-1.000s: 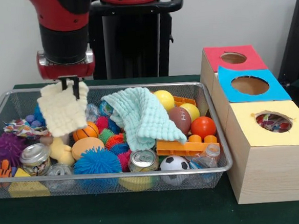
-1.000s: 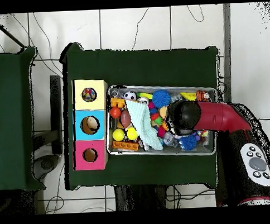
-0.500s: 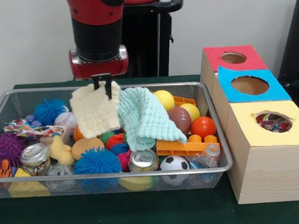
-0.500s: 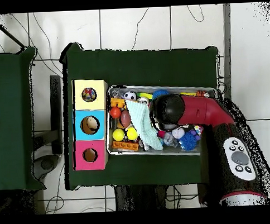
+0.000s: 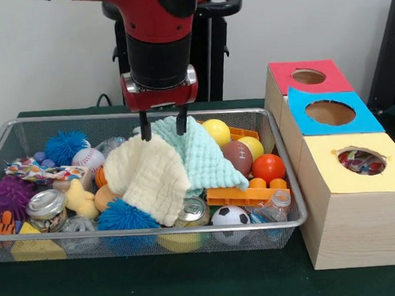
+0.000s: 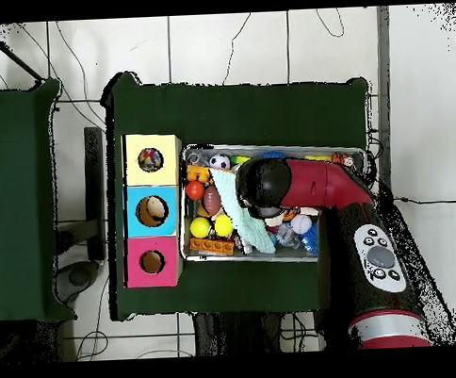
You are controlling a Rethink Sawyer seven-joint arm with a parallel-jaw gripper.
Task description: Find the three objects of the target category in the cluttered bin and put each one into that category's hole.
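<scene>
A: Where is the hand (image 5: 162, 133), and in what state?

B: It hangs over the middle of the wire bin (image 5: 6, 131), its two fingers apart and holding nothing. The tips stand just above the place where the cream cloth (image 5: 149, 178) meets the mint cloth (image 5: 196, 153). In the overhead view the arm's wrist covers this part of the bin, so the hand itself is hidden there.

A: Where are the task's things?

B: The cream cloth lies draped over the toys at the bin's centre, its lower edge reaching the blue spiky ball (image 5: 123, 216) and the tin can (image 5: 192, 210). The mint cloth lies just beside it, spread toward the orange block (image 5: 245, 195). A patterned scrap (image 5: 35, 171) rests near the bin's other end. If cloths are the target category, none is in a hole yet.

A: And the holes?

B: Three boxes stand beside the bin on the green counter (image 5: 193, 284): the yellow box (image 5: 356, 181) nearest the camera, then the blue box (image 5: 330, 111), then the red box (image 5: 308, 76). The yellow hole already shows coloured items inside; which hole takes cloths cannot be read here.

A: Which step is in hand?

B: The cream cloth has just been let go in the bin. The next move calls for moving the spread fingers away, leaving both cloths where they lie.
</scene>
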